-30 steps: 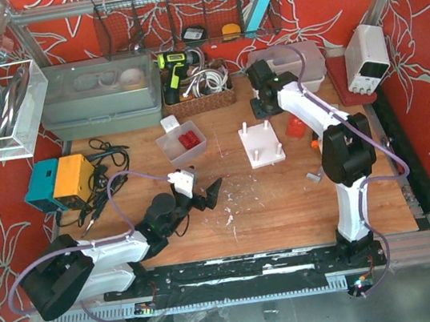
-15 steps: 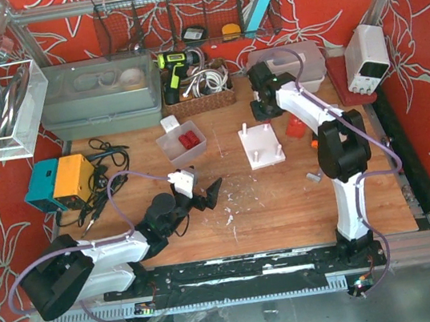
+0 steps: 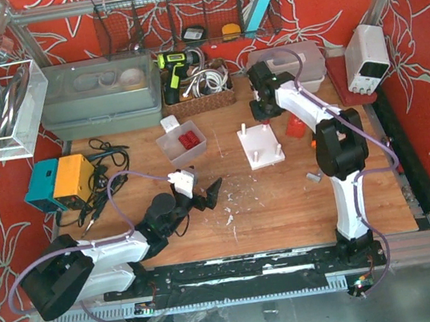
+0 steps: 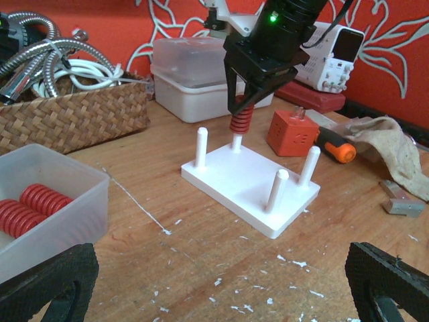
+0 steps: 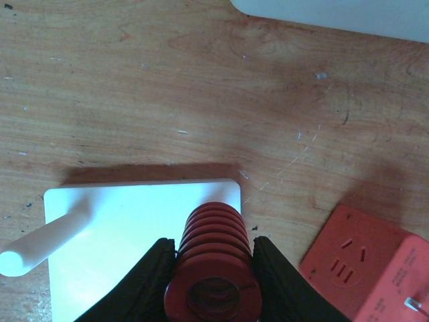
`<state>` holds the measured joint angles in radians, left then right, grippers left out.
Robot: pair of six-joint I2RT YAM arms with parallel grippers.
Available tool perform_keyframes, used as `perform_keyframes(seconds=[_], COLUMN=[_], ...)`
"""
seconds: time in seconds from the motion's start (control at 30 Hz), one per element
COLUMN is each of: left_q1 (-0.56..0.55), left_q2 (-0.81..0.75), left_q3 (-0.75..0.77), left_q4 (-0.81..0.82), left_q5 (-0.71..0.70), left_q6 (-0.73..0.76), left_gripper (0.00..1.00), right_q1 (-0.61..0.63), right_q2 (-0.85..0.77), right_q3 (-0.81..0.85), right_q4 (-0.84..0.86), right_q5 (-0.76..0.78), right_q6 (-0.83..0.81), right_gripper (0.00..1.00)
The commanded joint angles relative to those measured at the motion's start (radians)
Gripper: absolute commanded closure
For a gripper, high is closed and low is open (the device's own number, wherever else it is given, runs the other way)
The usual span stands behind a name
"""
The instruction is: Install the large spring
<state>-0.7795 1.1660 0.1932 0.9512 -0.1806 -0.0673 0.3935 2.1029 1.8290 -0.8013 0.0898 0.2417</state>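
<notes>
My right gripper (image 3: 262, 110) is shut on a large red spring (image 5: 213, 268), fingers on either side of its coils. It holds the spring upright over the far right peg (image 4: 236, 141) of the white four-peg plate (image 3: 263, 149). In the left wrist view the spring (image 4: 240, 121) hangs with its lower end partway down the peg. The plate's corner (image 5: 134, 221) lies below the spring in the right wrist view. My left gripper (image 3: 208, 196) is open and empty, low over the table, facing the plate (image 4: 248, 181).
A clear bin (image 3: 182, 146) with more red springs (image 4: 27, 204) stands left of the plate. An orange cube socket (image 4: 291, 132), a screwdriver (image 4: 335, 147) and a cloth (image 4: 395, 144) lie right of it. A wicker basket (image 4: 74, 117) and a white lidded box (image 4: 201, 74) stand behind.
The right arm's elbow has shifted slightly left while its gripper stays over the plate's far right corner with the spring. The left arm has not moved.
</notes>
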Motion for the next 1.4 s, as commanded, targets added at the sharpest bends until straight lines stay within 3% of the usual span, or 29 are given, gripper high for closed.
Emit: perform_keyframes(seconds=[0.0, 0.33, 0.43, 0.53, 0.63, 0.73, 0.8, 0.87, 0.93, 1.07, 1.13, 1.37], left_q1=[0.002, 0.002, 0.002, 0.003, 0.003, 0.010, 0.027, 0.050, 0.093, 0.194, 0.229, 0.331], left_q2=[0.001, 0.006, 0.005, -0.017, -0.047, -0.060, -0.048, -0.029, -0.011, 0.049, 0.085, 0.285], left_q3=[-0.009, -0.009, -0.008, 0.005, 0.038, 0.136, 0.193, 0.256, 0.309, 0.410, 0.450, 0.659], left_q4=[0.033, 0.033, 0.031, -0.003, -0.090, -0.301, -0.388, -0.489, -0.565, -0.669, -0.696, -0.830], left_q5=[0.003, -0.018, -0.030, -0.069, -0.157, -0.275, -0.276, -0.275, -0.219, -0.090, -0.048, 0.110], left_q6=[0.009, 0.010, 0.009, 0.006, -0.022, -0.115, -0.136, -0.164, -0.185, -0.208, -0.202, -0.051], left_gripper=[0.00, 0.00, 0.00, 0.00, 0.00, 0.00, 0.00, 0.00, 0.04, 0.24, 0.29, 0.51], right_q1=[-0.008, -0.010, -0.010, -0.006, -0.001, 0.007, 0.021, 0.044, 0.070, 0.101, 0.105, 0.143], right_q2=[0.032, -0.054, -0.148, -0.263, -0.408, -0.568, -0.673, -0.757, -0.833, -0.958, -1.000, -1.081], right_q3=[0.043, 0.046, -0.028, -0.176, -0.313, -0.459, -0.563, -0.647, -0.723, -0.869, -0.932, -1.042], right_q4=[-0.035, -0.078, -0.060, -0.002, 0.051, 0.114, 0.172, 0.207, 0.246, 0.350, 0.405, 0.503], right_q5=[-0.001, -0.001, -0.017, -0.057, -0.082, -0.101, -0.129, -0.135, -0.130, -0.125, -0.112, -0.083], right_q6=[-0.006, 0.004, 0.027, 0.050, 0.079, 0.115, 0.132, 0.144, 0.151, 0.149, 0.150, 0.174], right_gripper=[0.66, 0.49, 0.44, 0.31, 0.21, 0.10, 0.02, 0.01, 0.01, 0.01, 0.01, 0.03])
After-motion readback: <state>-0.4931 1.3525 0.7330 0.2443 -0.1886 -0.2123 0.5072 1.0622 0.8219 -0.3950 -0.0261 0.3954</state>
